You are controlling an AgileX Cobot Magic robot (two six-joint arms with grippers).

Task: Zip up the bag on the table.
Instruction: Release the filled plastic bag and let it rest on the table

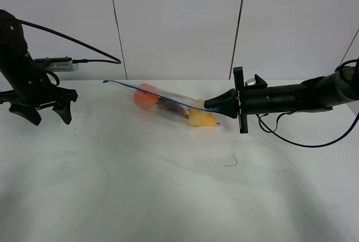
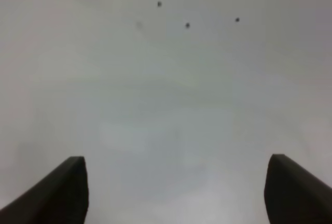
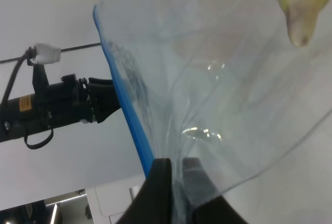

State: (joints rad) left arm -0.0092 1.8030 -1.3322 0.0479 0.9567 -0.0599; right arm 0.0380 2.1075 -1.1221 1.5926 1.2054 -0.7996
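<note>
Noted left gripper (image 1: 50, 117) at the left side of the table (image 1: 168, 197), fingers spread wide with nothing between them, well apart from the bag (image 1: 168, 99). Found the bag lying mid-table toward the far side, orange (image 1: 146, 98), eggplant (image 1: 170, 107) and pear (image 1: 202, 120) inside, blue zip strip (image 1: 151, 91) running from its left corner to the right gripper (image 1: 216, 107), fingers clamped together on the strip's right end. Judged the pinch set but sealing unconfirmed: could not tell whether the strip was pressed shut along its length, though the run along it was probably already done.
</note>
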